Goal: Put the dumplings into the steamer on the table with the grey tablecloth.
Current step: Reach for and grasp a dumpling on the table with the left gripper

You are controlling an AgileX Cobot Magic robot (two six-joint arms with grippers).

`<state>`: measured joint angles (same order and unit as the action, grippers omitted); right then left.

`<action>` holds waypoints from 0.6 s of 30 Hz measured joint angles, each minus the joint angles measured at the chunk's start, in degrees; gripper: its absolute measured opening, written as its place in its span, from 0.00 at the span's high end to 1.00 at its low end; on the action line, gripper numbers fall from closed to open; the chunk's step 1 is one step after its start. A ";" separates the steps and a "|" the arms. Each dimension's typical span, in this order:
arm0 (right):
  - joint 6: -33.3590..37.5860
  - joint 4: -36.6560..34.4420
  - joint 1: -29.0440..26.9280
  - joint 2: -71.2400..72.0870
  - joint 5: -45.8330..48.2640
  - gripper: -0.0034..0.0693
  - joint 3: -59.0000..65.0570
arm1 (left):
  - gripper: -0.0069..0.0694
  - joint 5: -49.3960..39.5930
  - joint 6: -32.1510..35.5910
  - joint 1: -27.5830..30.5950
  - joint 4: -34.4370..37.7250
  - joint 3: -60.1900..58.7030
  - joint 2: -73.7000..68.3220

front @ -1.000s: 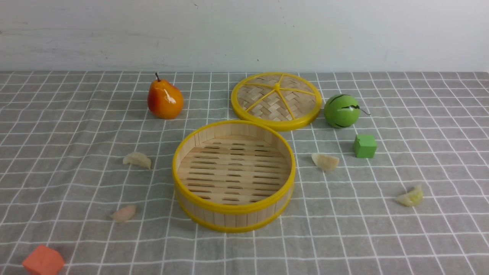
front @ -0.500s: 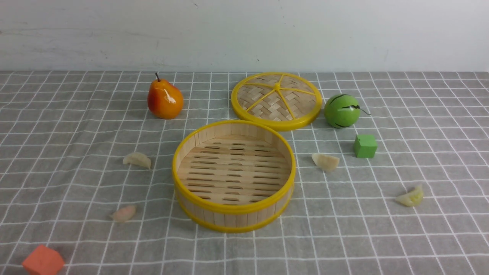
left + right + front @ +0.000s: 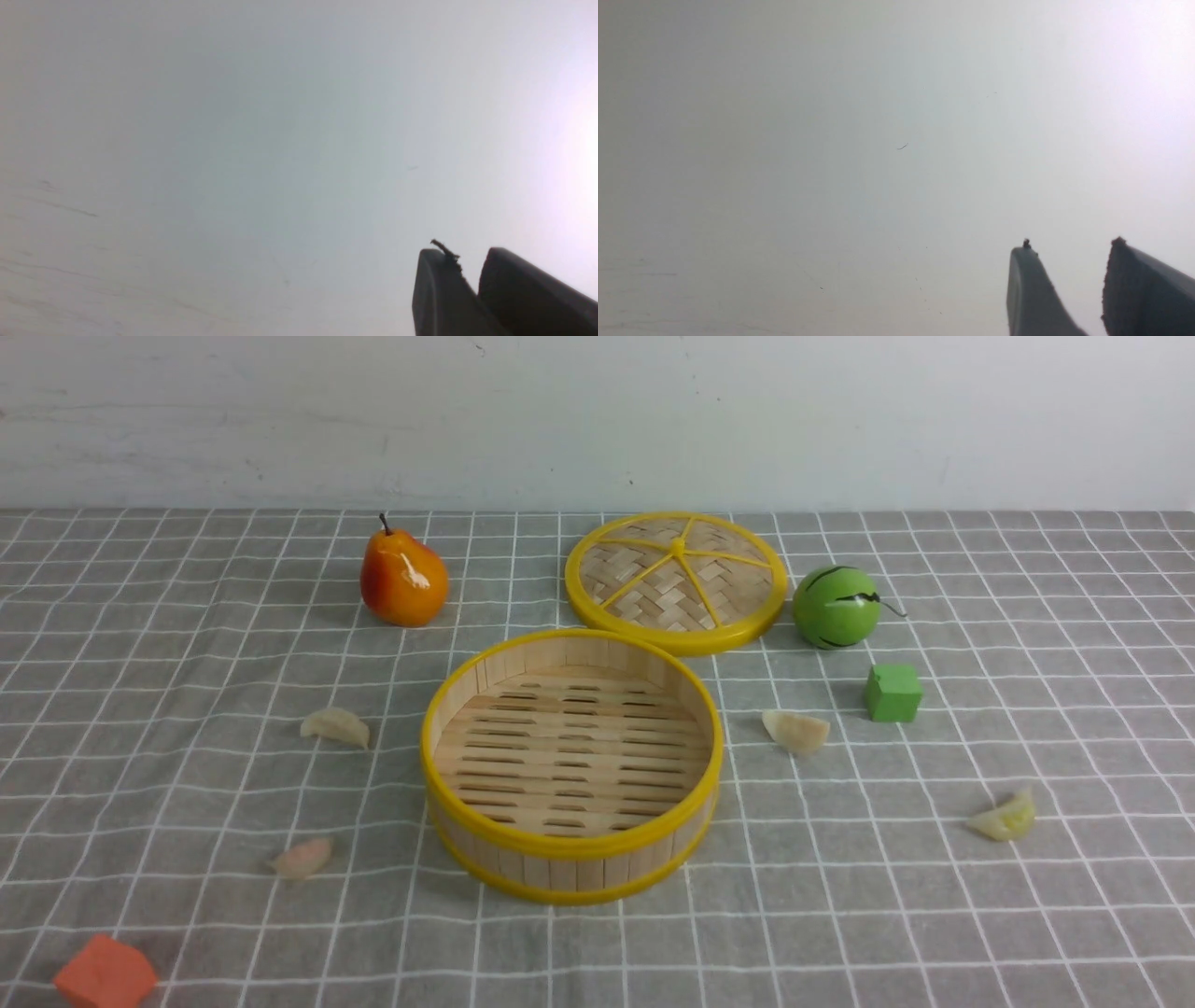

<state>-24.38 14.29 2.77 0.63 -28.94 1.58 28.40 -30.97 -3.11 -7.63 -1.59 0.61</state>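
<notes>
The steamer (image 3: pixel 571 859), a round bamboo basket with yellow rims, stands empty in the middle of the table's grey tablecloth (image 3: pixel 840 915). Around it lie several dumplings: a whitish one (image 3: pixel 334 727) to its left, a pinkish one (image 3: pixel 301 858) at front left, another whitish one (image 3: pixel 795 731) to its right, and a yellow-green one (image 3: pixel 1004 818) at front right. Neither arm shows in the front view. In the left wrist view my left gripper (image 3: pixel 467 254) has a narrow empty gap between its tips. My right gripper (image 3: pixel 1069 249) stands wider apart, empty. Both wrist views face only a plain pale surface.
The woven yellow-rimmed lid (image 3: pixel 677 581) lies flat behind the steamer. An orange pear (image 3: pixel 403 579) stands at back left and a green striped ball (image 3: pixel 835 607) at back right. A green cube (image 3: pixel 892 692) sits near the right whitish dumpling. An orange cube (image 3: pixel 105 975) lies at the front left corner.
</notes>
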 joint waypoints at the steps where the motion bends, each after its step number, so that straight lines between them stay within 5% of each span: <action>1: -0.53 0.00 0.00 0.00 0.00 0.63 0.00 | 0.75 -0.64 -2.29 0.00 0.00 0.73 0.00; 4: -1.40 0.00 0.00 -0.25 1.53 0.72 -2.35 | 0.84 -7.15 -10.47 0.00 -1.36 8.47 -0.29; 8: -1.44 0.00 0.00 -4.82 6.77 0.95 -10.21 | 0.93 -19.07 -12.49 0.00 -5.86 23.93 -6.97; 15: -1.44 0.69 0.00 -20.18 26.59 0.96 -22.31 | 0.93 -31.20 -11.35 0.00 -12.85 37.96 -27.67; 18: -1.44 1.60 0.00 -30.80 42.85 0.96 -26.76 | 0.93 -41.25 -11.16 0.00 -11.35 41.69 -40.78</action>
<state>-25.83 15.88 2.77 -30.17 13.90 -25.18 -12.84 -42.13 -3.11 -18.98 40.10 -40.18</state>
